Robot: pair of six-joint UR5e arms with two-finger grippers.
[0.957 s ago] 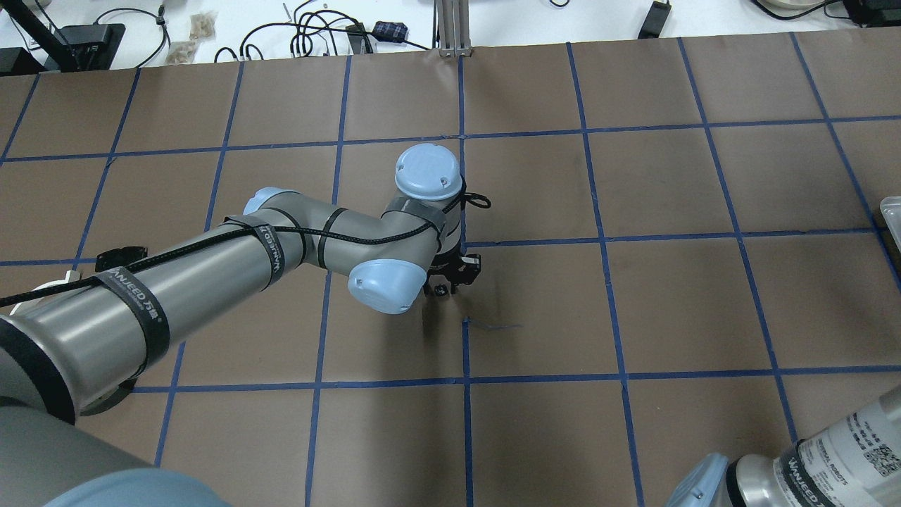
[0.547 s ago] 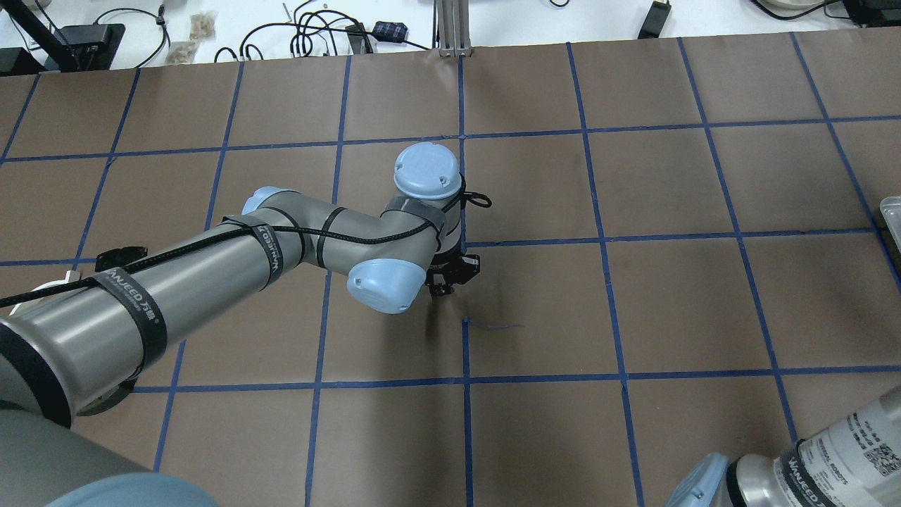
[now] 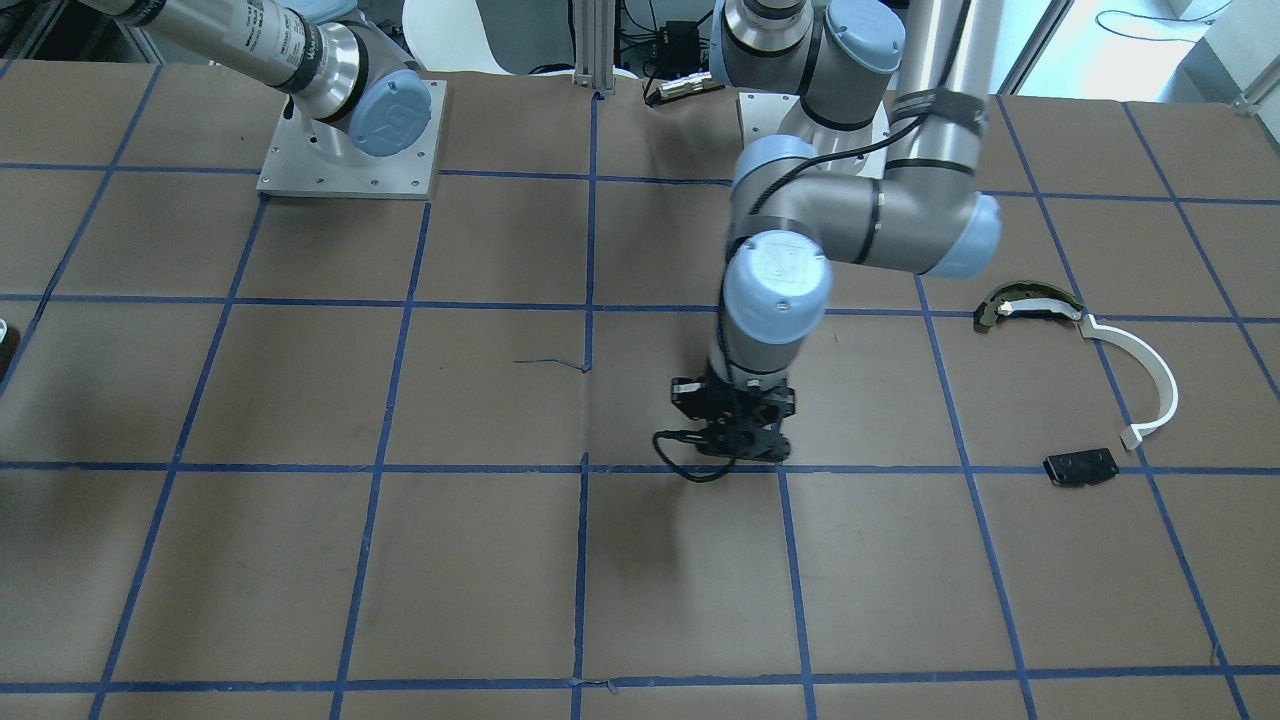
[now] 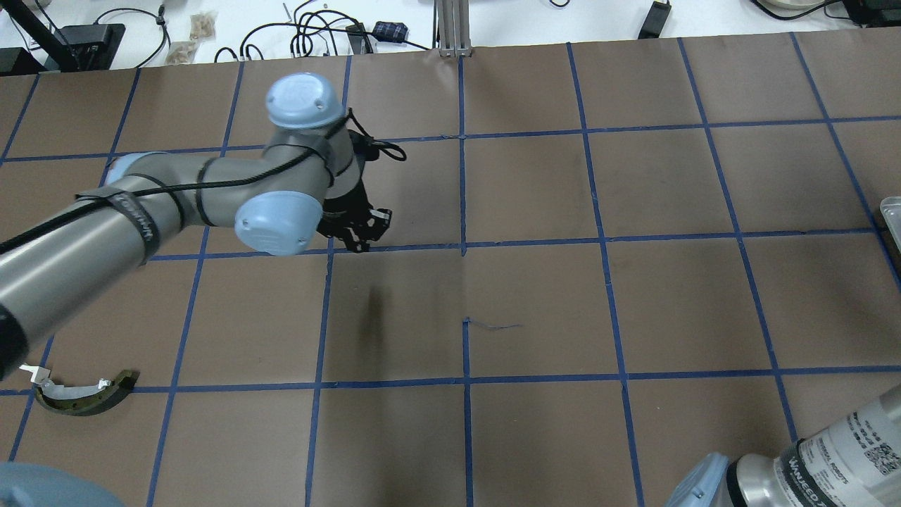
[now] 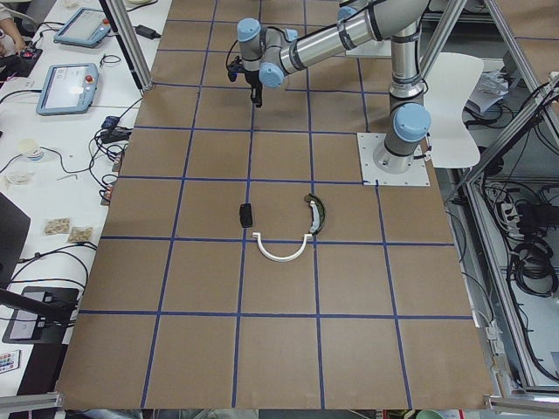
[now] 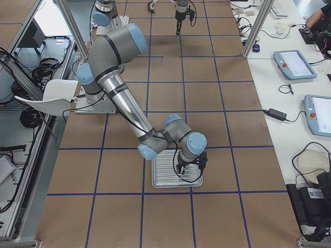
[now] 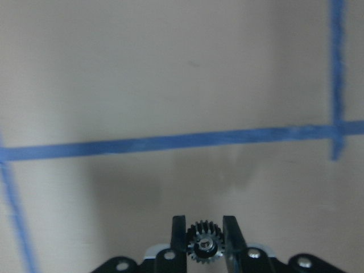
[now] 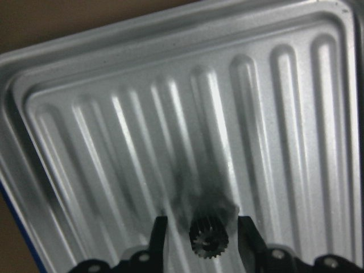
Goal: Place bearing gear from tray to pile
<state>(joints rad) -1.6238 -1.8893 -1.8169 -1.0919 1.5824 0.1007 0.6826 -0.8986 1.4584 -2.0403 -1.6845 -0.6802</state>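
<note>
Carry step: L gripper (image 7: pixel 205 229) pinching small black toothed gear (image 7: pixel 205 245), mid-desk. Nxt: shift to loose-parts pile (image 3: pixel 1080 467) nr left edge, release.

Left jaws near blue tape line (image 4: pixel 415 246)

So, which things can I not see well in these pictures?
1. Overhead view: the right edge cuts off the tray, and the right end effector is out of frame.
2. Overhead view: the left end effector hides its bearing gear.
3. Overhead view: the left arm covers the black plate and most of the white strip.
4. Right wrist view: the second gear is blurred; whether it rests on the tray is unclear.
</note>
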